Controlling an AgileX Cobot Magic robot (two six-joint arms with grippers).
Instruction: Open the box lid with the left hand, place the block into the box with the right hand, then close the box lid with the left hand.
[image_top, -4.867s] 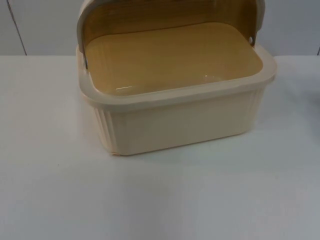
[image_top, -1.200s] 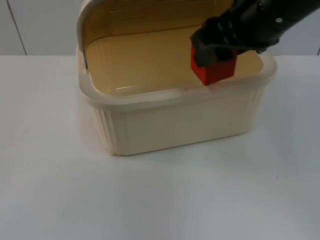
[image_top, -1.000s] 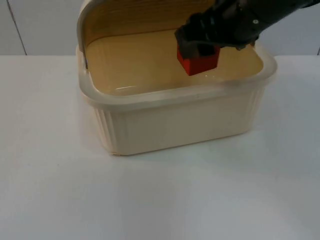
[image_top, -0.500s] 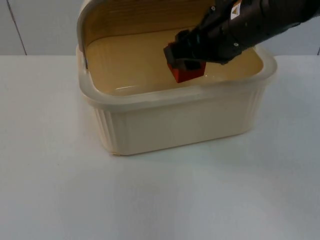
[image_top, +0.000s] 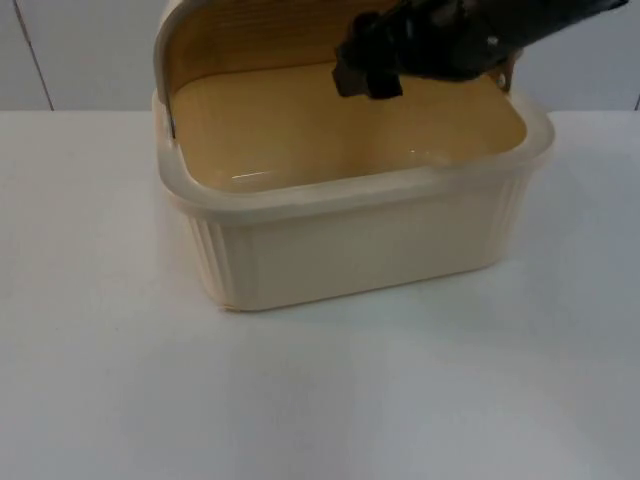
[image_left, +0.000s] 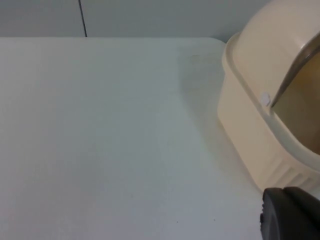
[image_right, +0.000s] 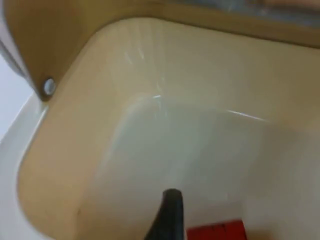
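The cream box (image_top: 350, 245) stands at the back of the table with its domed lid (image_top: 166, 40) rolled back and open. My right gripper (image_top: 366, 72) hangs open above the box's inside, near the back wall, with nothing between its fingers. In the right wrist view the red block (image_right: 216, 231) lies on the box floor (image_right: 200, 150) beside one black fingertip (image_right: 170, 212). In the top view the box's front wall hides the block. The left wrist view looks past a black fingertip (image_left: 290, 217) at the box's side (image_left: 255, 140) and its lid (image_left: 270, 45); the left arm waits beside the box.
The white table (image_top: 300, 390) spreads out in front of the box and to its left (image_left: 100, 135). A grey partition wall (image_top: 80, 50) closes off the back.
The right gripper carried the red block down into the box, let it go, then rose and moved back. The block now lies inside.
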